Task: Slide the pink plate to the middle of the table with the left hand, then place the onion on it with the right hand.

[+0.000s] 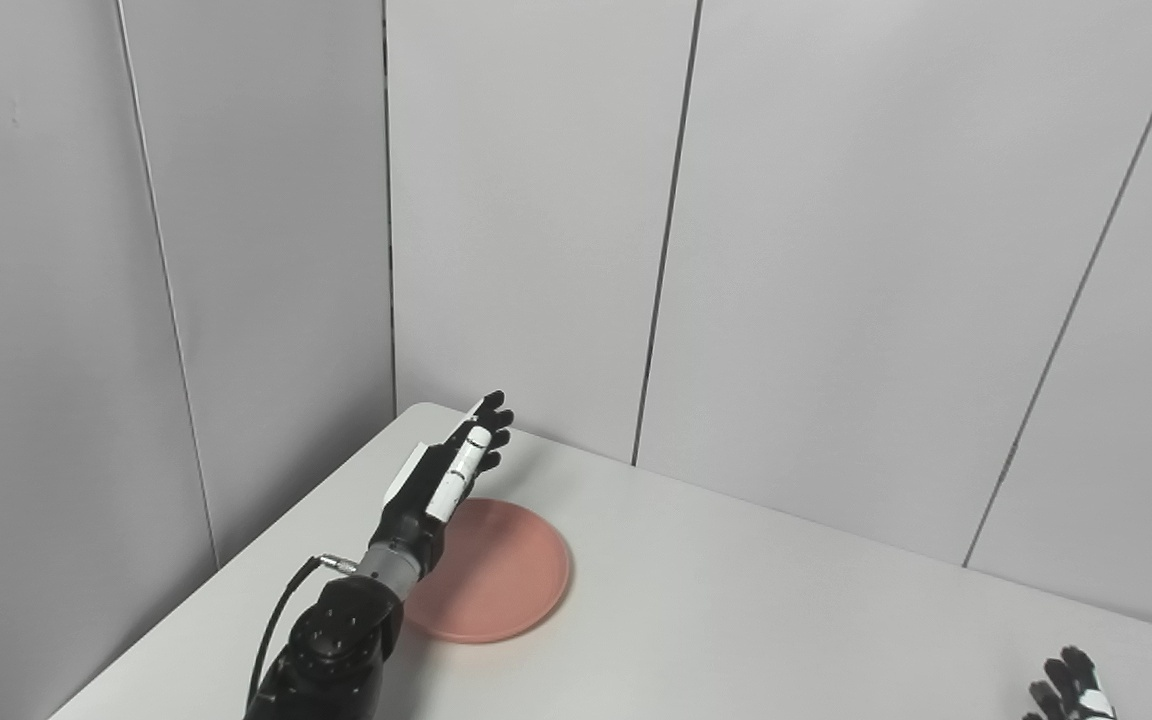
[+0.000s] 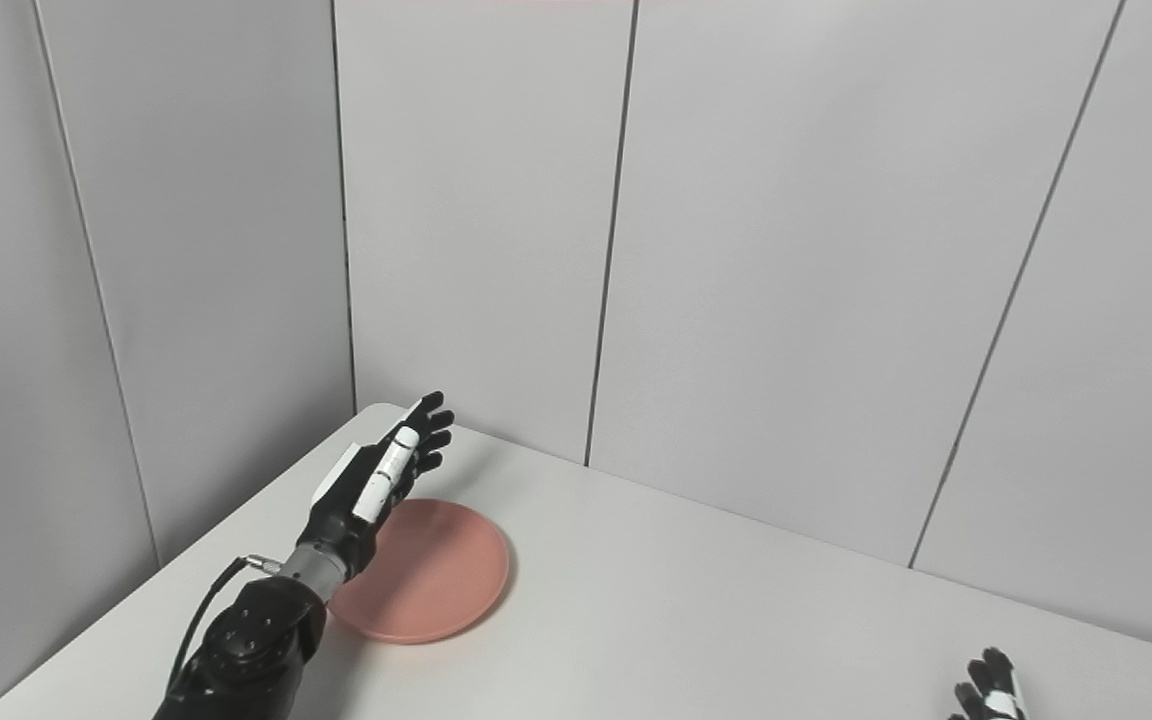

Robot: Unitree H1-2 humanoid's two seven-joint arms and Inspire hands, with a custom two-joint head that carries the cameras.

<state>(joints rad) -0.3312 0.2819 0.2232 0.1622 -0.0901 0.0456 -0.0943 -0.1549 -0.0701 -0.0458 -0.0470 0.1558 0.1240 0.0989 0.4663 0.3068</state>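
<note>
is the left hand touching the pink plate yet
No. In both eye views the left hand overlaps the pink plate's far-left rim, fingers extended, but it is well above the plate.

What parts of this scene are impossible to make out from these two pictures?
- Onion: in neither eye view; where it lies cannot be told.
- Right hand: cut off by the bottom edge in both views, only fingertips show.
- Pink plate: its left part is hidden behind the left hand and forearm.
- Table: its near side is cut off by the bottom edge.
</note>
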